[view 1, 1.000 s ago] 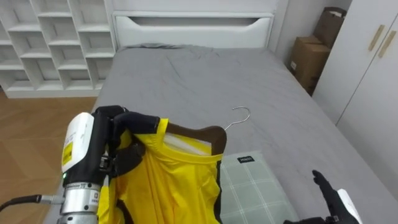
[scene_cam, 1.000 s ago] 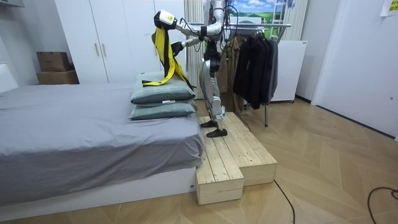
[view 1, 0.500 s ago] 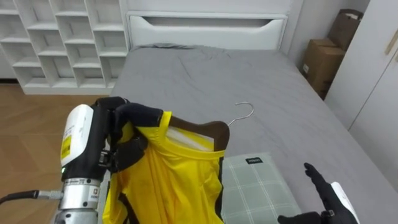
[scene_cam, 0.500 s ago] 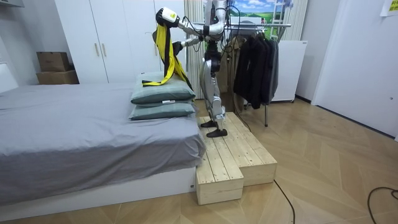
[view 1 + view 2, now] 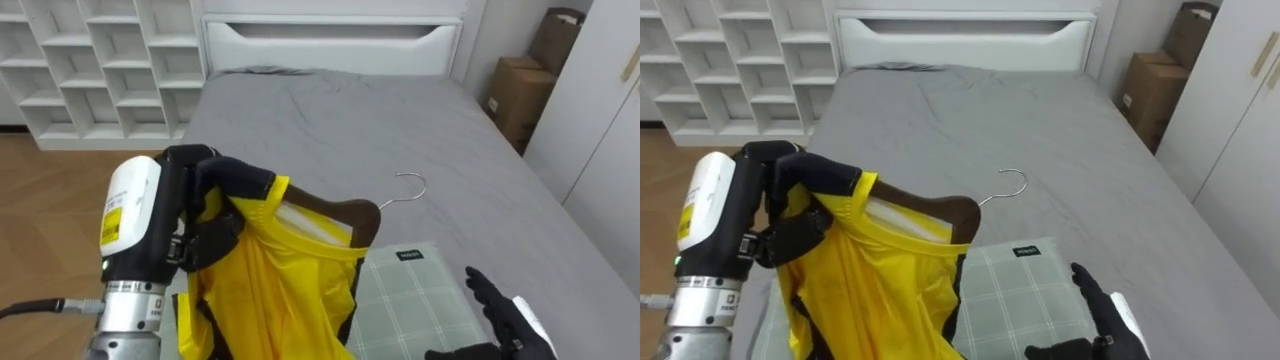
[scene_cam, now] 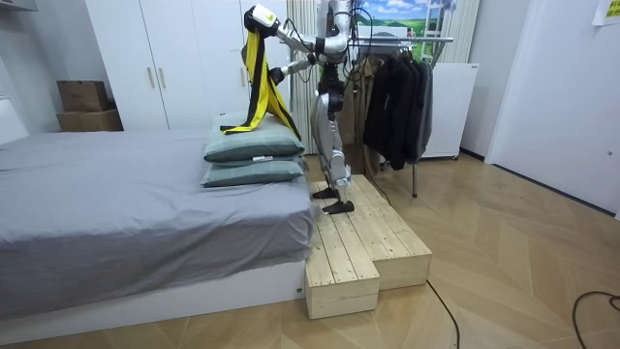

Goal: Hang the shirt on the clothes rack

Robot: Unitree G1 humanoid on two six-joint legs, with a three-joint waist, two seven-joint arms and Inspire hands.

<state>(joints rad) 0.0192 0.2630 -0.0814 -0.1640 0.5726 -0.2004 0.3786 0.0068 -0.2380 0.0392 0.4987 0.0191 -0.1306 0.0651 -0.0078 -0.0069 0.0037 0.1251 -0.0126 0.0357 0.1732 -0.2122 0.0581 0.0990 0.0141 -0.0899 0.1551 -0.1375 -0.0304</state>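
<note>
Fingers [image 5: 240, 181] of the left hand [image 5: 208, 232] are curled tight around one shoulder of a yellow shirt [image 5: 270, 295], pinching it together with the end of the dark wooden hanger [image 5: 338, 212] inside it. The shirt is held up in the air over the near end of the bed [image 5: 340, 120]. Its lower edge trails down onto a checked pillow [image 5: 410, 300], the top one of two stacked there. The hanger's metal hook points toward the right. The right hand [image 5: 503, 322] shows low at the right, fingers straight and apart, holding nothing. In the room view the robot stands on a wooden platform [image 6: 363, 242] beside the bed, with a rack [image 6: 407, 44] of dark clothes behind it.
</note>
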